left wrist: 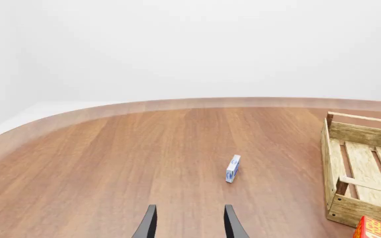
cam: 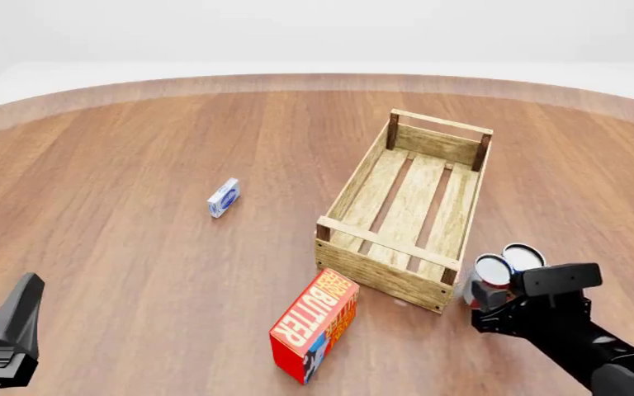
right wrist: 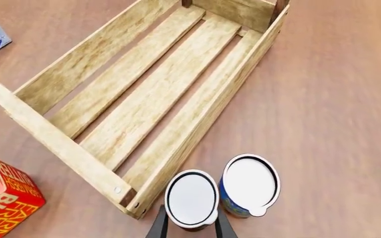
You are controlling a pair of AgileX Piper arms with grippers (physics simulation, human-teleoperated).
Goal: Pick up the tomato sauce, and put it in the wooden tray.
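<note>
The tomato sauce (right wrist: 190, 197) is a small can with a silvery-white top, standing on the table just outside the near right corner of the wooden tray (right wrist: 51, 134). In the front view the tomato sauce (cam: 492, 270) shows a red label below its lid. My right gripper (right wrist: 189, 223) reaches over it with one finger against each side of the can, shut on it. The wooden tray (cam: 405, 247) is a light slatted crate and holds nothing. My left gripper (left wrist: 189, 220) is open and holds nothing, far off at the near left (cam: 14, 322).
A blue-labelled can (right wrist: 247, 186) stands touching the tomato sauce on its right. A red-orange butter box (cam: 317, 326) lies in front of the tray's near left corner. A small blue-and-white box (cam: 224, 198) stands left of the tray.
</note>
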